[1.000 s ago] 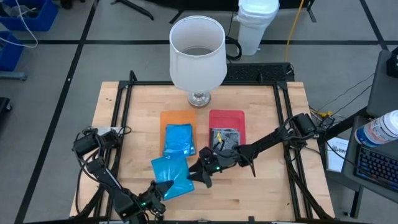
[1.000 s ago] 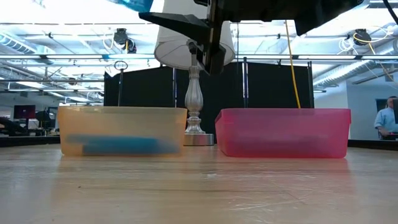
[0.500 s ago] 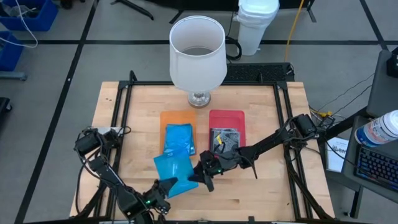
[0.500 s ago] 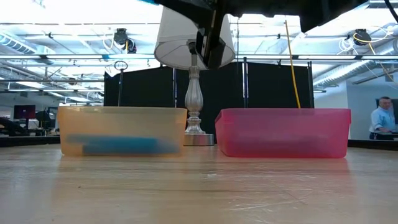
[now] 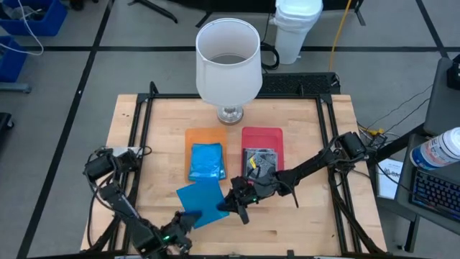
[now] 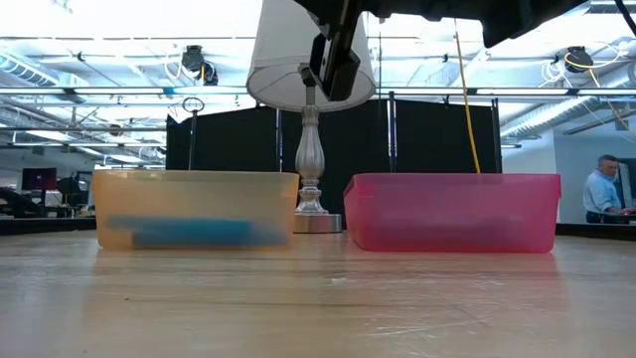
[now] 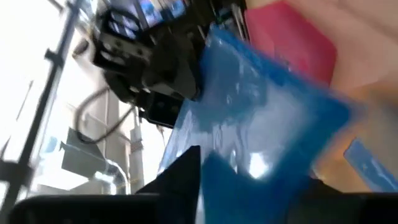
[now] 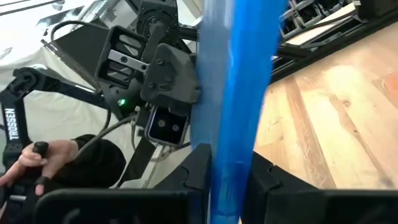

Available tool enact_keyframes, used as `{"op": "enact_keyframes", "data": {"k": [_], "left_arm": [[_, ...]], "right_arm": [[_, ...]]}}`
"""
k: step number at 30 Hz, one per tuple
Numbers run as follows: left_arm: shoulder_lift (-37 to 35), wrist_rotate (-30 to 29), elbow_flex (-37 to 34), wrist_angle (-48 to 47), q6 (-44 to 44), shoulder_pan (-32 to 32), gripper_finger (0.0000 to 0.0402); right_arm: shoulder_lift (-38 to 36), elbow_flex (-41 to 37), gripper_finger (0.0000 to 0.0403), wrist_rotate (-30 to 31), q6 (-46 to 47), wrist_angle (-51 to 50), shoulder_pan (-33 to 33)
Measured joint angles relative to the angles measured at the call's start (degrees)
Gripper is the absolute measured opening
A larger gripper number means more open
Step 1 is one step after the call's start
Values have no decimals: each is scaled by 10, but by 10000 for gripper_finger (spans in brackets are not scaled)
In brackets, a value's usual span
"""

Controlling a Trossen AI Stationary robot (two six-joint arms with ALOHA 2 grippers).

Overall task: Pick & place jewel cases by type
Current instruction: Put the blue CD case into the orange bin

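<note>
While one blue jewel case (image 5: 201,202) lifted: right tool (image 5: 228,204) clamping it, left tool (image 5: 184,219) indeterminate.

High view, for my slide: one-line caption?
Both grippers, left and right, meet at a blue case in front of the orange tray.

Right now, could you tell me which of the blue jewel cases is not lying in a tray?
The blue jewel case held between the two claws, in front of the orange tray; the other blue case lies inside that tray.
</note>
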Motion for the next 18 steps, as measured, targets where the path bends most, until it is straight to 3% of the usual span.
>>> {"op": "enact_keyframes", "data": {"k": [9,14,18], "left_arm": [[-1,-2,0,-9,-15,-75,201],[-3,-4,0,-8,-226,-134,213],[-27,1,0,-7,-381,-174,192]], "right_arm": [[0,0,22,-2,-13,29,1],[0,0,37,5,-57,28,2],[0,0,23,26,-97,28,3]]}}
